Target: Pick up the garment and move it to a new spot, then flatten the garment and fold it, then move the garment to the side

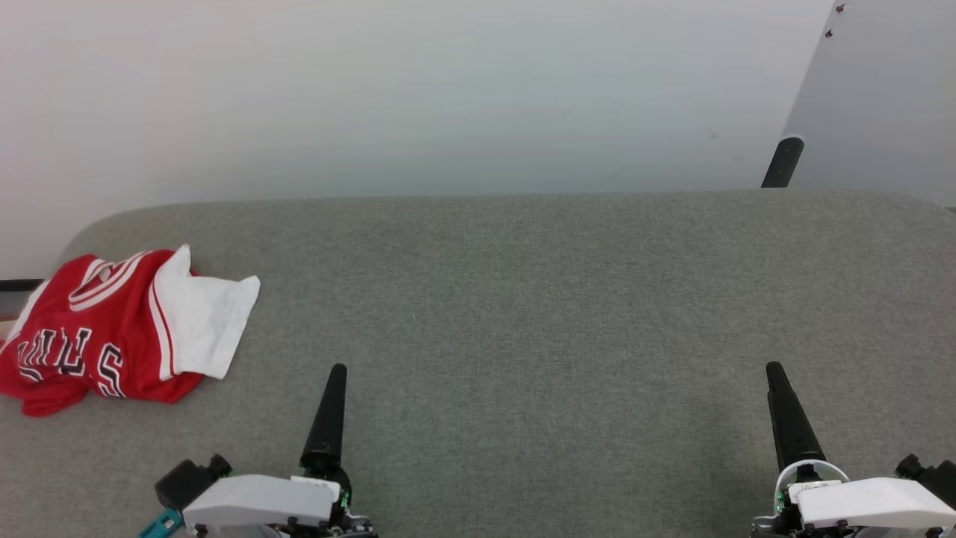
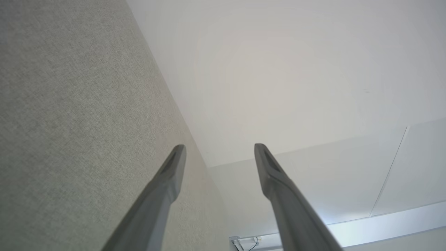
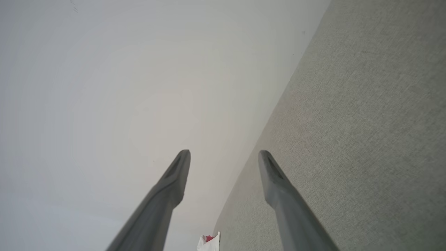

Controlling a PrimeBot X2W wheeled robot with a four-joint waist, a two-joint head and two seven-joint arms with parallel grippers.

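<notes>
Garment point(image 1: 112, 329) lies at the far left end of the gray worktop point(image 1: 523, 299), close to the edge. It is a red shirt with black letters. One white sleeve is laid over the red part. It looks doubled over but lumpy, not flat and neat.

Next comes the left gripper point(image 2: 219, 151). Its two dark fingers are spread wide with nothing between them. It hangs over bare worktop, near the garment but not touching it.

Far across is the right gripper point(image 3: 224, 155). It is spread wide too and holds nothing, well apart from the garment.

I think one of two things is true. Either all the work is done and the garment has been put to the side, or nothing has begun. The messy fold makes me guess the pick-up, flattening and folding are all left to do.

No box, bag or basket is here.
</notes>
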